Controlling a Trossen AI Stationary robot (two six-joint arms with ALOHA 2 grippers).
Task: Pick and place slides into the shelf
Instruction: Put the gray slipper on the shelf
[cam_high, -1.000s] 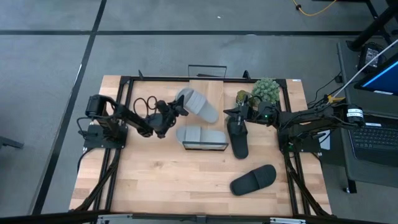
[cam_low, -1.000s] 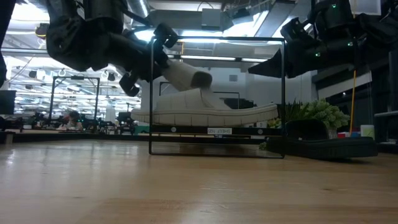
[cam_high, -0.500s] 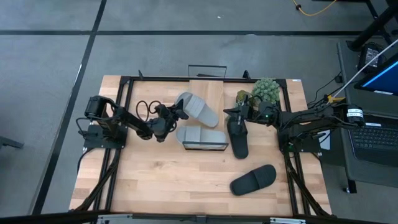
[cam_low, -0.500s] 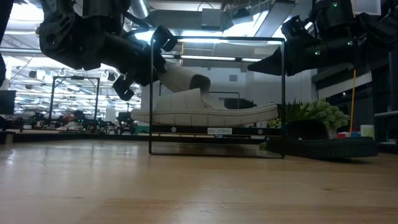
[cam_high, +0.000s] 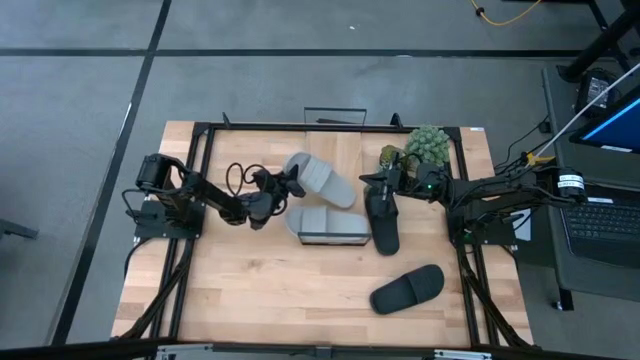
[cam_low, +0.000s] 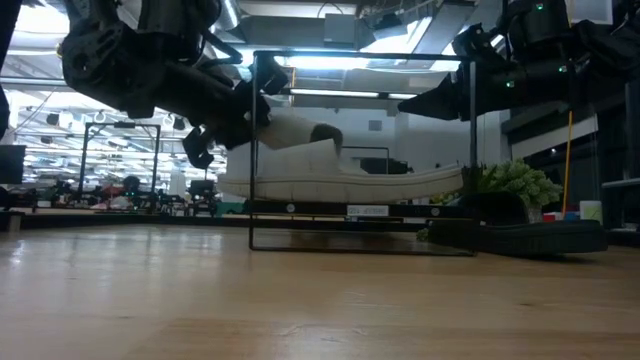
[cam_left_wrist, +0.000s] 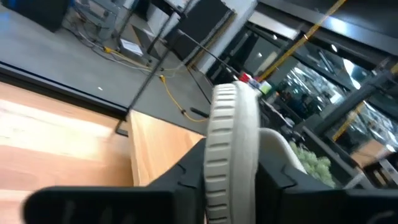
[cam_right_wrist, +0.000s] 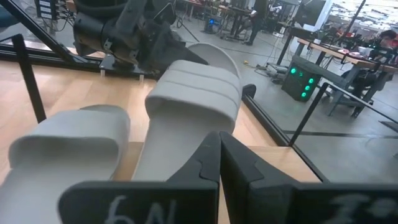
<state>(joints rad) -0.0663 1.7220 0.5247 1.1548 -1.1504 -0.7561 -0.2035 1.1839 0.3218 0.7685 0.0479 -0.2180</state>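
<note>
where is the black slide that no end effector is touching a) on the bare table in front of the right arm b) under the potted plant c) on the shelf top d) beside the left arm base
a: the loose black rubber slide lies alone on the bare wooden tabletop, nearer the front edge on the right arm's side.

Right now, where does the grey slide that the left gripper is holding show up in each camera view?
High: grey slide centre, above the shelf.
Low: upper middle, inside the shelf frame.
Left wrist: edge-on, centre.
Right wrist: centre.
Shared landmark: the second grey slide beside it.
</note>
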